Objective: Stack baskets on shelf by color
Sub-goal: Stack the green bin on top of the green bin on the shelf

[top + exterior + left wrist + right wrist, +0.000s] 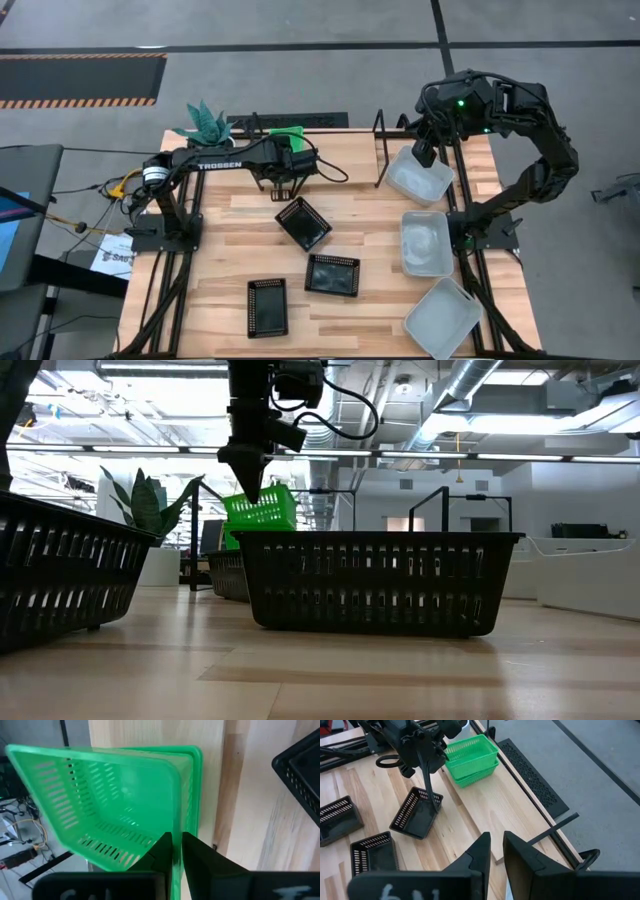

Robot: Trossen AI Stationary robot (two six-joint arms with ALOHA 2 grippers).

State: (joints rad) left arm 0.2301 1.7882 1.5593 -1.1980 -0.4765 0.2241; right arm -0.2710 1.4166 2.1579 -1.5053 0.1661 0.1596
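Green baskets (470, 757) are stacked at the left end of the shelf (520, 815), the light board along the table's far edge. My left gripper (250, 488) reaches down to the tilted top green basket (100, 805) and is shut on its wall. Three black baskets (302, 222) (332, 273) (267, 305) lie on the tabletop, the first turned at an angle. Three white baskets (420, 172) (427, 243) (443, 317) sit along the table's right side. My right gripper (496, 845) hangs high over the far right corner, slightly open, nothing between its fingers. My left gripper pinches the top green basket's side wall (176, 837) just below the rim, near a corner. One finger is inside the basket and one outside. The fingers come from above, slanting down. The basket sits tilted, with its lower part in the green basket beneath (196, 795).
The shelf's black upright end loop (380, 150) stands near the far white basket. A potted plant (205, 122) is at the far left corner beside the green stack. Bare board runs along the shelf to the right of the green baskets.
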